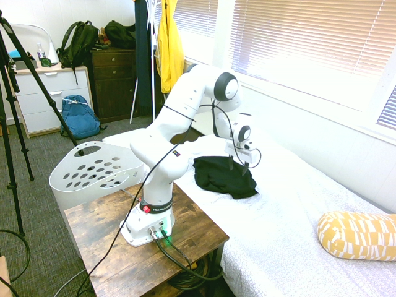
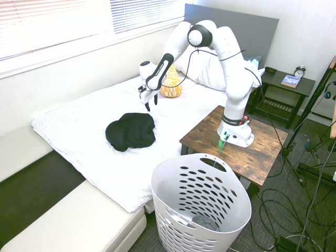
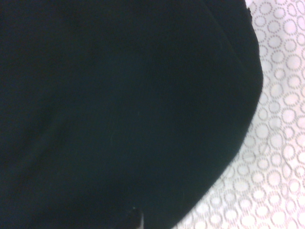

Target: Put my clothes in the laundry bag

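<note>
In the second exterior view, the black garment (image 2: pixel 130 131) is seen crumpled on the white bed (image 2: pixel 79 126). Just above its far edge the end effector (image 2: pixel 148 106) is held, empty, fingers slightly parted. The white laundry basket (image 2: pixel 199 210) stands on the floor before the table (image 2: pixel 236 149); its dim contents cannot be identified. The wrist view is mostly filled by dark cloth.

Bed (image 2: pixel 79 131) with a white circle-patterned cover, bearing the crumpled black garment (image 2: pixel 130 130) near the middle of its surface. A yellow patterned pillow (image 1: pixel 356 235) and a white pillow (image 2: pixel 202 71) lie toward the head end, well apart from the garment.
</note>
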`<act>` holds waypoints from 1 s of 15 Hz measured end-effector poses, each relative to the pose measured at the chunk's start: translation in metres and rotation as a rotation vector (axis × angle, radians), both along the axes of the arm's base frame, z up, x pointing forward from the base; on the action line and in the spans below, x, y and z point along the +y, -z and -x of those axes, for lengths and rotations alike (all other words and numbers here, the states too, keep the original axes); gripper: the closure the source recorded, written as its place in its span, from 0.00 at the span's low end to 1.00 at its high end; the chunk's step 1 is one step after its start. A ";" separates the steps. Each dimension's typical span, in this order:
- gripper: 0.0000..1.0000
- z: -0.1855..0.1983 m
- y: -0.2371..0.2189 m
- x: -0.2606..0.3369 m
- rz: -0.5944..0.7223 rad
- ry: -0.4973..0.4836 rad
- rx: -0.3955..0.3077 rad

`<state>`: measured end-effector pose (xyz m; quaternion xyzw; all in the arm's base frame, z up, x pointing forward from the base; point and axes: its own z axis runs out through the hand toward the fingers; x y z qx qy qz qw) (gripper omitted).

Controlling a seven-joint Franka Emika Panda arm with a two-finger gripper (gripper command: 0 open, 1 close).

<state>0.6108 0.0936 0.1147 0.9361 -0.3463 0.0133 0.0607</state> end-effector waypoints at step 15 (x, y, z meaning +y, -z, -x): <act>1.00 -0.048 0.145 -0.040 -0.139 0.152 0.014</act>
